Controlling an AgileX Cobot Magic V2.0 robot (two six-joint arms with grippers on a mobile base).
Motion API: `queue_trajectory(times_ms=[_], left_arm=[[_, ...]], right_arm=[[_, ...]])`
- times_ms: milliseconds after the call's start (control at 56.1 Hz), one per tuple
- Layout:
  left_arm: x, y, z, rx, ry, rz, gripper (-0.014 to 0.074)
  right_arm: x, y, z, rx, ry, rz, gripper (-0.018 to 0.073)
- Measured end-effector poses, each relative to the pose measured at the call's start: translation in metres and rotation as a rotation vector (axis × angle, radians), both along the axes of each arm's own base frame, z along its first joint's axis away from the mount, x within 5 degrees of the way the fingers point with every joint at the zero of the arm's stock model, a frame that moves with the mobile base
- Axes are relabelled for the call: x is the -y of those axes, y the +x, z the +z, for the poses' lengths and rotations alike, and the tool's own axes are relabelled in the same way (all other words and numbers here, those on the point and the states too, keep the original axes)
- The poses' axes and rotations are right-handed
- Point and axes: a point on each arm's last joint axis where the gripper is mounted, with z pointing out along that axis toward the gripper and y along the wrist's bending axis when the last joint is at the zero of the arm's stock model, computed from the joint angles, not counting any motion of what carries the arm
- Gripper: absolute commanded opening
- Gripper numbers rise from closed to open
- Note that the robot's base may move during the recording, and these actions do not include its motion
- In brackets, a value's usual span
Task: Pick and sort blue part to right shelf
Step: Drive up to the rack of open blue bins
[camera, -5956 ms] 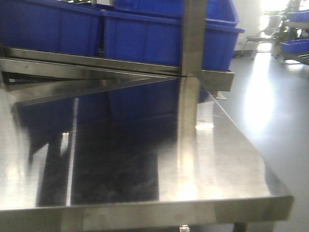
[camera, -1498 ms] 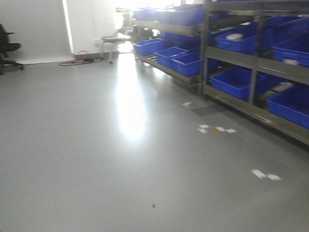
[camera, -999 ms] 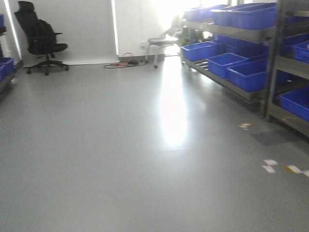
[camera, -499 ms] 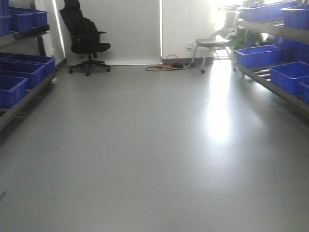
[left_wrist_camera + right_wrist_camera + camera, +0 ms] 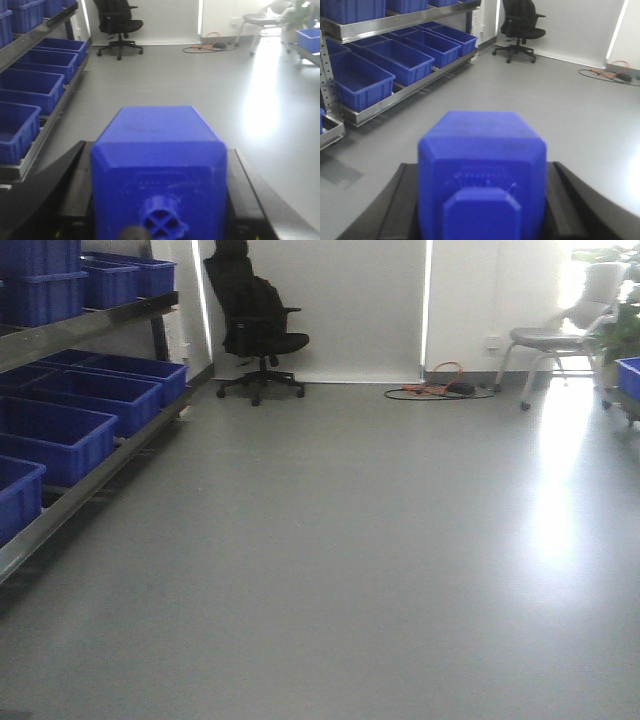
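Note:
A deep-blue part [image 5: 160, 170] fills the left wrist view, its knob end with a cross-shaped hole facing the camera. My left gripper [image 5: 159, 150] is shut on it, a black finger [image 5: 70, 175] pressed against each side. The right wrist view shows a second blue part [image 5: 482, 165], capped end toward the camera, with my right gripper [image 5: 482, 170] shut on it the same way. Neither gripper nor part shows in the front view. A steel rack of blue bins [image 5: 60, 430] runs along the left. I cannot tell which rack is the right shelf.
Open grey floor [image 5: 380, 540] stretches ahead. A black office chair [image 5: 255, 325] stands at the far wall, with a grey chair [image 5: 560, 335] and an orange cable [image 5: 440, 390] to its right. One blue bin [image 5: 630, 375] shows at the right edge.
The front view has swung left. The rack on the right slid mostly out of frame, the office chair shifted rightward, and the left rack of bins came into view.

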Motion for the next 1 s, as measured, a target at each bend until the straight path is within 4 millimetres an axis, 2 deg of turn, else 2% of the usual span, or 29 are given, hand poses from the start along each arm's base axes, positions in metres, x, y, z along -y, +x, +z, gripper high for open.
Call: queue_trajectory(times_ms=[999], left_arm=[[0.0,0.0,0.0,0.0,0.0,0.0,0.0332]], right_arm=[[0.0,0.0,0.0,0.0,0.0,0.0,0.0126]])
